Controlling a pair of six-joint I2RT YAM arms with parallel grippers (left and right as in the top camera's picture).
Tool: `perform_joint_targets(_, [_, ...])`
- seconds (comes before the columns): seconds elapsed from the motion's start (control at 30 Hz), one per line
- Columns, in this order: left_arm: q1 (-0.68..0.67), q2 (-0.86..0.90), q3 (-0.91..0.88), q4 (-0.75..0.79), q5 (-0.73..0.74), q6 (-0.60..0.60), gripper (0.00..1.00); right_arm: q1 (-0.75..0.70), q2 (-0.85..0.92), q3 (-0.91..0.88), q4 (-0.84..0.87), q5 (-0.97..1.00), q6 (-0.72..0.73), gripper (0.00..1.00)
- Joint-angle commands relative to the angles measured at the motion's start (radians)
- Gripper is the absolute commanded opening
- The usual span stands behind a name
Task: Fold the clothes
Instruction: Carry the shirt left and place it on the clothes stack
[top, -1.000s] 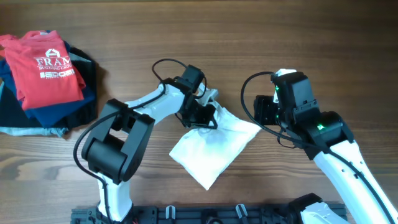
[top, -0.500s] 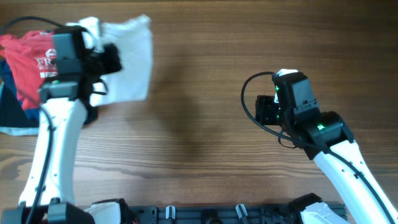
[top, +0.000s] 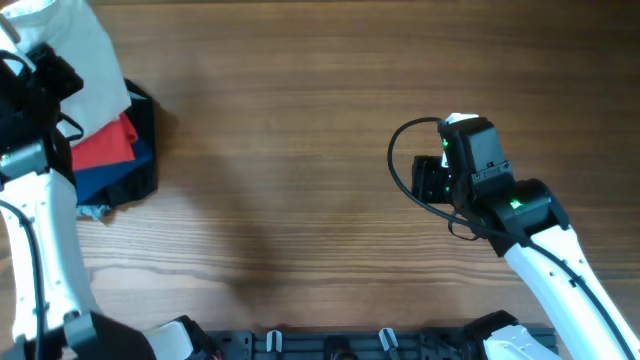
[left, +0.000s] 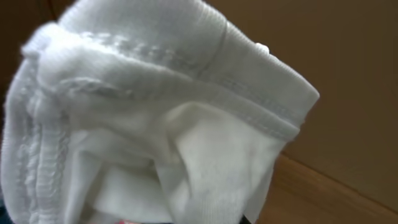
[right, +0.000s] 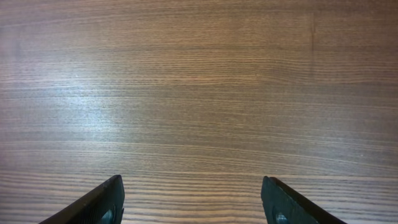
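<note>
A folded white garment hangs over the pile of folded clothes at the far left, covering most of the red shirt. My left gripper sits at the garment's left edge and appears shut on it. In the left wrist view the bunched white garment fills the left and middle of the frame and hides the fingers. My right gripper is open and empty over bare wood at the right, and its two dark fingertips show spread apart in the right wrist view.
The pile holds a blue garment and a black one under the red shirt, with a pale grey edge at the bottom. The wooden table stretches between the arms. A black rail runs along the front edge.
My left arm has carried the white garment from the table's middle to the far left, over the pile. The right arm has not moved.
</note>
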Motion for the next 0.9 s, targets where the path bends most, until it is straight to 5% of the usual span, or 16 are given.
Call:
perform_joint_targets(0.0, [0.039,0.092,0.021,0.043,-0.008,-0.006,0.04,-0.004,-0.008,0.014,0.0,0.018,0.002,0.71])
perform_joint_targets(0.2, [0.134,0.216,0.021,0.184,-0.021,-0.006,0.06,-0.004,-0.008,0.014,0.0,0.018,0.005,0.71])
perform_joint_targets(0.3, [0.18,0.262,0.021,0.25,-0.021,-0.006,0.17,-0.004,-0.008,0.014,-0.002,0.018,0.005,0.71])
perform_joint_targets(0.37, [0.2,0.287,0.021,0.278,-0.02,-0.006,0.37,-0.004,-0.008,0.014,-0.001,0.018,0.005,0.71])
perform_joint_targets(0.5, [0.232,0.329,0.021,0.296,-0.01,-0.011,0.99,-0.004,-0.008,0.014,-0.001,0.018,0.005,0.71])
perform_joint_targets(0.67, [0.308,0.313,0.067,0.292,0.146,-0.121,1.0,-0.004,-0.007,0.014,0.001,0.018,0.004,0.71])
perform_joint_targets(0.87, [0.328,0.294,0.291,0.076,0.202,-0.134,1.0,-0.004,0.025,0.014,-0.002,0.018,0.002,0.72])
